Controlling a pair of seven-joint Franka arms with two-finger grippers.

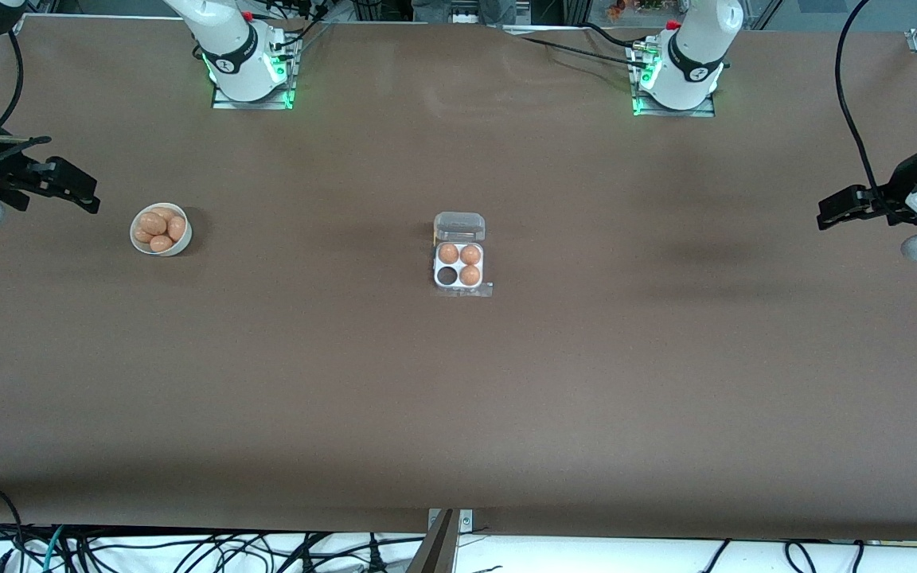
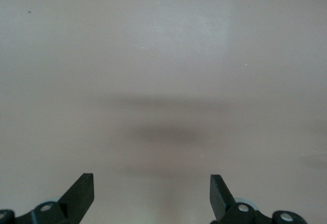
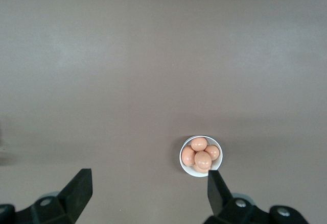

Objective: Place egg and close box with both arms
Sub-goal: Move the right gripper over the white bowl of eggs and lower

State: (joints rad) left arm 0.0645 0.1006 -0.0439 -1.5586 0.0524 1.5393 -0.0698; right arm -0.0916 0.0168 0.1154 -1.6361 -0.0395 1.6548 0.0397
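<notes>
The box (image 1: 437, 266) sits mid-table with its clear lid (image 1: 459, 226) open and lying flat, farther from the front camera than the tray. Three orange-brown eggs (image 1: 470, 275) fill three cells; the cell (image 1: 447, 275) nearest the front camera on the right arm's side is empty. Several more eggs (image 1: 158, 227) lie in a round white bowl (image 1: 181, 247) toward the right arm's end, also in the right wrist view (image 3: 202, 158). My right gripper (image 1: 86, 192) (image 3: 148, 180) is open and empty, up in the air beside the bowl. My left gripper (image 1: 825, 215) (image 2: 152, 183) is open and empty, over bare table at the left arm's end.
The brown table (image 1: 458, 398) stretches wide around the box and bowl. Both arm bases (image 1: 247, 72) (image 1: 677, 79) stand along the edge farthest from the front camera. Cables lie along the edge nearest the front camera (image 1: 188, 549).
</notes>
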